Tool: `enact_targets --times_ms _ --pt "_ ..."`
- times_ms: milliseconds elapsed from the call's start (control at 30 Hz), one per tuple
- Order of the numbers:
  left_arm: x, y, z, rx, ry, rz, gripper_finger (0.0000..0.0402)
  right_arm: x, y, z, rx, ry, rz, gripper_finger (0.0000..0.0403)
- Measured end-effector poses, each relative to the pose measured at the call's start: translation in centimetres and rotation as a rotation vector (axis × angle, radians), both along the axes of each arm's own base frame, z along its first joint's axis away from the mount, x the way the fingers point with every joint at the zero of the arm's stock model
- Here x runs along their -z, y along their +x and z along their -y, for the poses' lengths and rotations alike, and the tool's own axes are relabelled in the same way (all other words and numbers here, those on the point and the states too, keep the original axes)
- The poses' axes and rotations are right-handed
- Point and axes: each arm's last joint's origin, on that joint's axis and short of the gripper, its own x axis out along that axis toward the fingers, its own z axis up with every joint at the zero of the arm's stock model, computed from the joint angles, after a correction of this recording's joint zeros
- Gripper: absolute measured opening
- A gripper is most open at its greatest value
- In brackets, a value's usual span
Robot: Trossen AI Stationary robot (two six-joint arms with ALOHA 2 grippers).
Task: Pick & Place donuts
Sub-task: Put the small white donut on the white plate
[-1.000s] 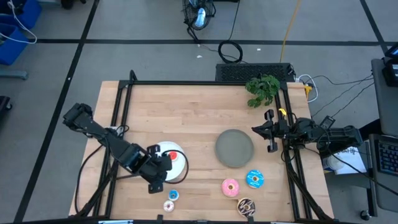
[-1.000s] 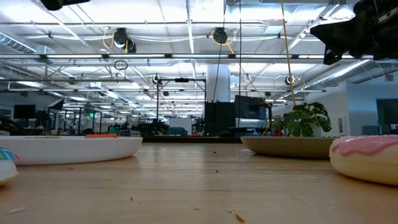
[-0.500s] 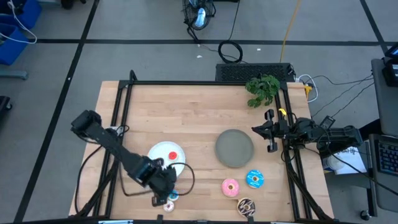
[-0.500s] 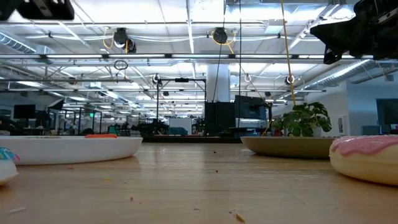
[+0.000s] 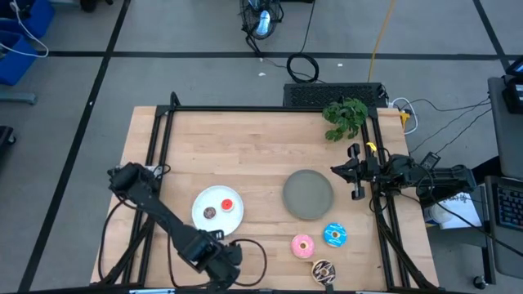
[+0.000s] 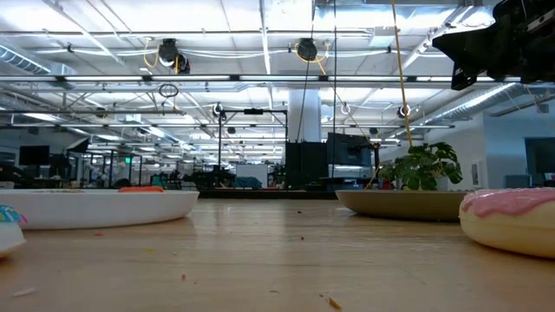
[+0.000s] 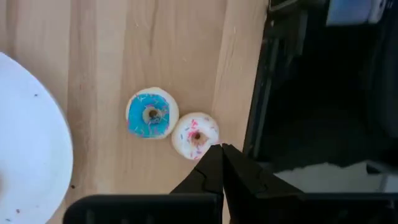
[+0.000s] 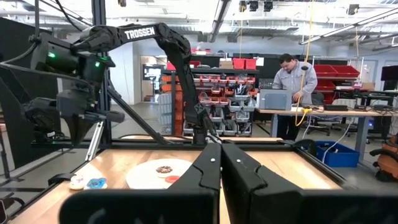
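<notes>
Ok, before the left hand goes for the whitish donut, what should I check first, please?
1. Left hand open: not ok, fingers shut.
2. Left hand above the whitish donut: ok, tips just beside it.
3. Whitish donut clear of the tiny blue donut: not ok, they seem to touch.
4. Free room on the white plate: ok.
5. Right hand out of the way: ok, at the table's right edge.

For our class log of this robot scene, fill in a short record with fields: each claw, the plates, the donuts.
left claw: shut, empty, above tiny whitish donut and tiny blue donut
right claw: shut, parked at table's right edge
white plate: holds red donut, brown donut
grey plate: bare
larger donuts: pink, blue, sprinkled brown
</notes>
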Motion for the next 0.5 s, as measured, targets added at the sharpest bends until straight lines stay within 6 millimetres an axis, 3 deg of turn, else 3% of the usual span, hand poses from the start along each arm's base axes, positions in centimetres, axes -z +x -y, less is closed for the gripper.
enact_targets --times_ms 167,500 --pt "0.0 -0.2 0.2 -0.114 0.012 0.003 0.0007 0.0 0.0 0.0 0.003 -0.014 -0.001 0.0" --pt "0.8 -1.4 2.1 -0.158 0.131 0.107 0.0008 0.1 0.0 0.0 -0.006 0.01 -0.005 0.0"
